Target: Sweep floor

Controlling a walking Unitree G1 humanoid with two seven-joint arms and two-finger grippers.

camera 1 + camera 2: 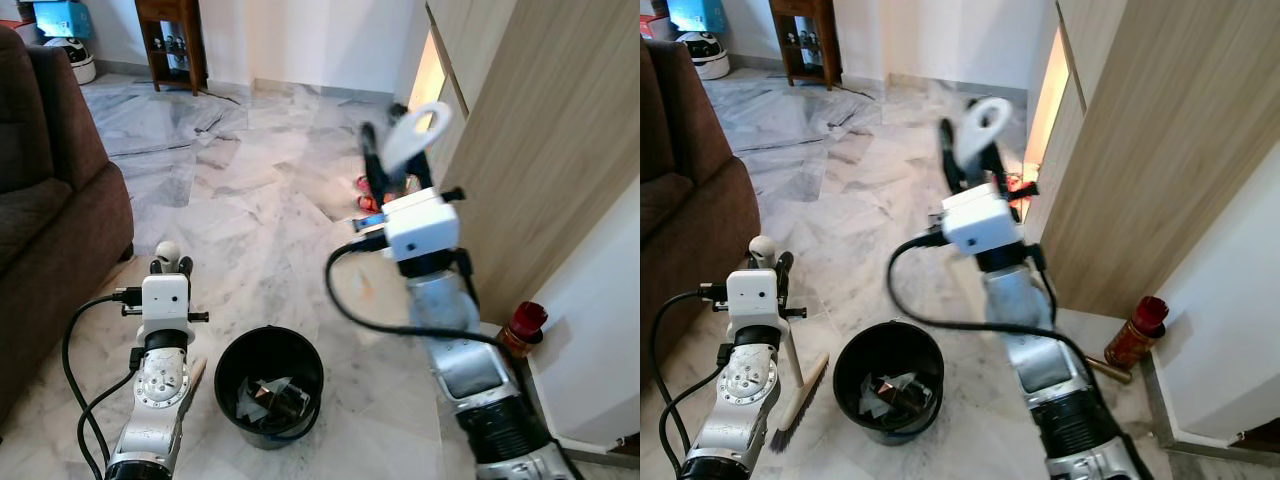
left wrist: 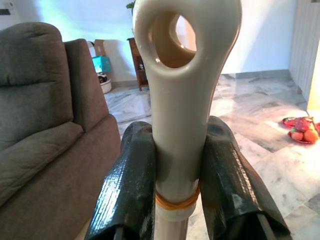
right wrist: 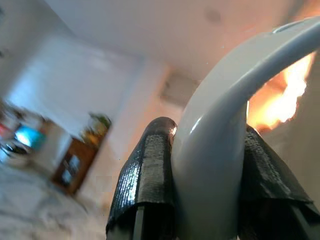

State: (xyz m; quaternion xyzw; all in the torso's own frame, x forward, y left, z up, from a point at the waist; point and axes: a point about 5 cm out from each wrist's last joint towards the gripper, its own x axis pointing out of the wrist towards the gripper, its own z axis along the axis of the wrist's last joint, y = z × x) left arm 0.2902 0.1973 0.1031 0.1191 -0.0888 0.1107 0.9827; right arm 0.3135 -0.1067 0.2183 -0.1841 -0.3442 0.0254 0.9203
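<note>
Cream broom handle between the left gripper's black fingers, orange band just below. White loop handle between the right gripper's black fingers. Grey-veined marble floor, black bucket, brown sofa.

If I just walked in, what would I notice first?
Probably the right gripper raised high, shut on a white looped handle beside the wooden wall panel. Below sits a black bucket with scraps inside, and the left gripper holds a brush handle beside the brown sofa.

The marble floor carries a black bucket near the middle, a brush just left of it, a sofa far left, and a red jar right.
</note>
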